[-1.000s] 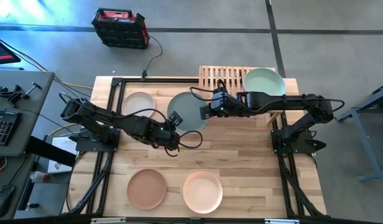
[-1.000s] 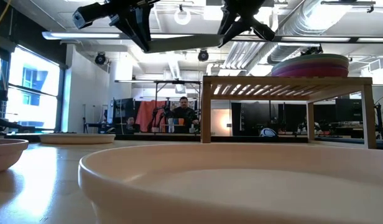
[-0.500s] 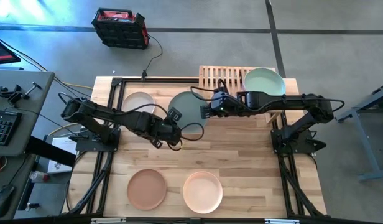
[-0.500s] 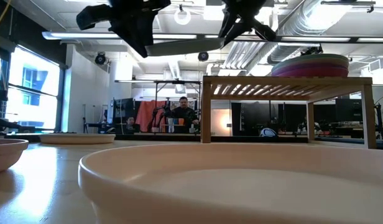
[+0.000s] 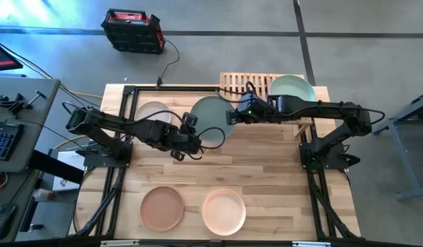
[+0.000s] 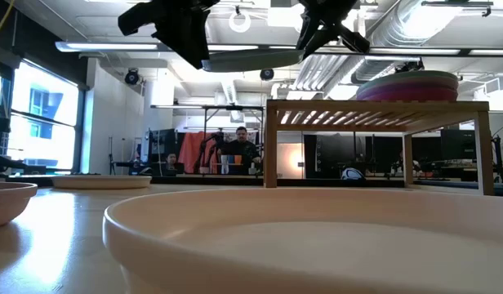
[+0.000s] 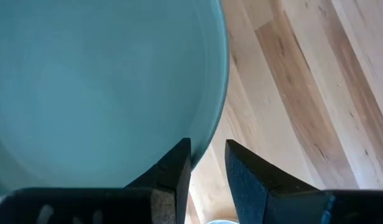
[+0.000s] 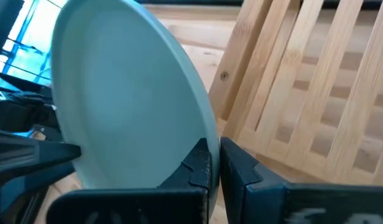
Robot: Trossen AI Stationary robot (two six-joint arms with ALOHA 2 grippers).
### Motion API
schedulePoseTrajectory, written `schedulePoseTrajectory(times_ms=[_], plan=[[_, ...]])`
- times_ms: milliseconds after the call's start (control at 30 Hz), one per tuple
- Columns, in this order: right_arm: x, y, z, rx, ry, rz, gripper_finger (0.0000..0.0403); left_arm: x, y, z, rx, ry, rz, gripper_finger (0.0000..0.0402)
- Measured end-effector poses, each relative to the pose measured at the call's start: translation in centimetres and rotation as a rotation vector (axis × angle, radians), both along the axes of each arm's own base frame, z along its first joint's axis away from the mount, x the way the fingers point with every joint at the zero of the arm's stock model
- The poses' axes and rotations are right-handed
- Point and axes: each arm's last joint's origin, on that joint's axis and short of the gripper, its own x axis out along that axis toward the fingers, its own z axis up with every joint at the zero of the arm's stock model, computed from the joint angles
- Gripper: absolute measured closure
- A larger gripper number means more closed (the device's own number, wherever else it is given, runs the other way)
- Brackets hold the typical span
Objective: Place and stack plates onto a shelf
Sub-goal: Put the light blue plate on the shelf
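Note:
A sage plate [image 5: 210,113] hangs in the air over the table's middle, just left of the shelf [image 5: 244,85]. My right gripper [image 8: 215,155] is shut on its right rim. My left gripper [image 7: 207,152] stands open at the plate's near-left rim [image 7: 217,118], the rim's edge running down toward the gap between its fingers. The shelf is a low rack of light slats; a stack of plates [image 5: 291,89] with a pale green one on top rests on its right half. In the low view the sage plate [image 6: 251,59] floats above the shelf's level. My right gripper pinches the sage plate's rim [image 8: 209,132] between its two fingers, on the side nearest the shelf. The fingers come slanting down from the table's right. The plate is lifted clear of table and shelf, roughly level. My left gripper: I cannot tell whether its open fingers [image 7: 176,163] still touch the rim.
A cream plate [image 5: 152,112] lies at the table's far left. A tan plate [image 5: 162,208] and a beige plate [image 5: 224,210] lie near the front edge. The shelf's left half [image 8: 316,93] shows bare slats.
My left gripper has opened, letting go of the sage plate's rim, and has rolled about its own axis. My right gripper has carried the plate toward the table's far right, nearer the shelf; the plate stays lifted and about level.

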Motion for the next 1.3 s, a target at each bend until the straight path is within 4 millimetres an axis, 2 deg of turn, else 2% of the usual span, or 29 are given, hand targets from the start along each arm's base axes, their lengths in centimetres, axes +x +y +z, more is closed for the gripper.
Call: schedulePoseTrajectory(times_ms=[267,667,1100,1300], plan=[[-1.3,-1.2,1.0,-0.017,-0.016,-0.015,0.0402,0.8,1.1,0.5,0.033,-0.085,0.038,0.0318],[-1.7,-2.5,0.9,-0.028,0.01,-0.065,0.0402,1.9,2.7,1.1,0.105,-0.187,0.072,0.0318],[-2.8,-5.2,0.7,-0.028,0.062,-0.09,0.0402,2.4,3.3,1.5,0.113,-0.246,0.087,0.0319],[-4.3,-7.4,1.3,-0.03,0.059,-0.084,0.0402,2.3,3.6,1.5,0.137,-0.247,0.117,0.0319]])
